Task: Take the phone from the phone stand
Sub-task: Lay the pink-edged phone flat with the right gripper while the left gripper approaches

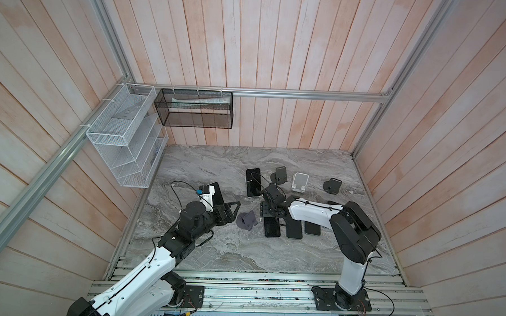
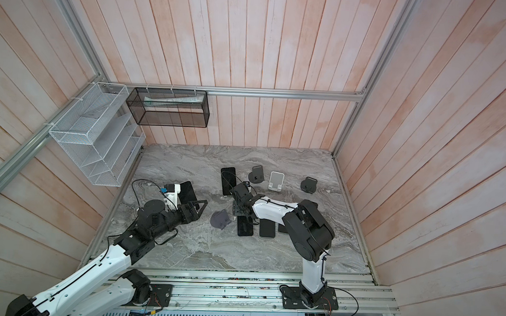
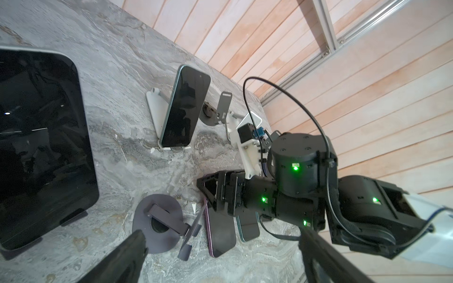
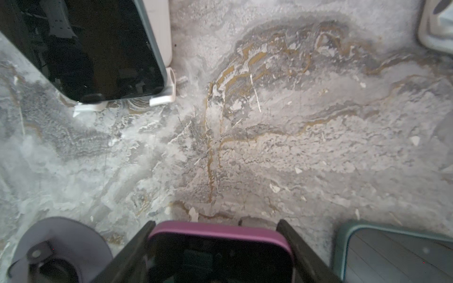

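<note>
A phone [image 4: 220,254] in a purple case lies flat, dark glass side up, on the marbled table [image 1: 212,251]. It sits just beside an empty dark round stand [image 1: 246,220], so it looks already off its stand. It is probably a stiff, fairly weighty slab, with slick glass that could crack if dropped. The cased long edges seem the safest place to hold.

The right gripper [image 4: 217,223] holds it there, its partly open jaws pressing those two edges near the phone's far end. The right arm reaches toward the middle, forearm low, wrist bent down.

The left gripper [image 1: 230,213] hovers near the stand, jaws wide apart and empty, arm stretched forward. Another phone [image 1: 253,182] leans on a white stand [image 3: 154,107] farther back.
</note>
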Robot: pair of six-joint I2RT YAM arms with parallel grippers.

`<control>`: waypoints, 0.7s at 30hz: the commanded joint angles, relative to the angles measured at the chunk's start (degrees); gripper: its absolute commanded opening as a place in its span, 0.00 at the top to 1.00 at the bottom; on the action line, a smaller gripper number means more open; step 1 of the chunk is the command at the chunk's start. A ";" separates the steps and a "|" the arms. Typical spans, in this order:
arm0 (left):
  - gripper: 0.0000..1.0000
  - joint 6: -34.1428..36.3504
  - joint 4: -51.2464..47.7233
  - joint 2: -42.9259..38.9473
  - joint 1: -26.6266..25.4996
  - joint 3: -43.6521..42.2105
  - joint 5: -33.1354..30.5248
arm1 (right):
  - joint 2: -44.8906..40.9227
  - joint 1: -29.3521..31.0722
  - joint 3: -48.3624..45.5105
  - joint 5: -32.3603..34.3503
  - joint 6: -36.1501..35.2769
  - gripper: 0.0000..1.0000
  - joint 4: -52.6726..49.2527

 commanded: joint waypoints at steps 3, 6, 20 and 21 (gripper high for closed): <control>0.02 1.89 2.61 0.98 -0.69 -1.20 3.59 | 1.22 -0.09 -0.49 0.44 1.36 0.36 0.19; 0.02 2.67 2.44 1.96 -2.12 -0.95 3.30 | 1.65 -0.14 -1.29 0.50 1.67 0.35 0.45; 0.02 6.19 1.48 5.48 -6.01 0.11 2.37 | 1.92 -0.66 -3.13 0.98 2.37 0.28 0.72; 0.03 6.55 1.43 5.93 -6.12 0.12 2.36 | 1.89 -0.61 -3.22 1.00 2.33 0.28 0.71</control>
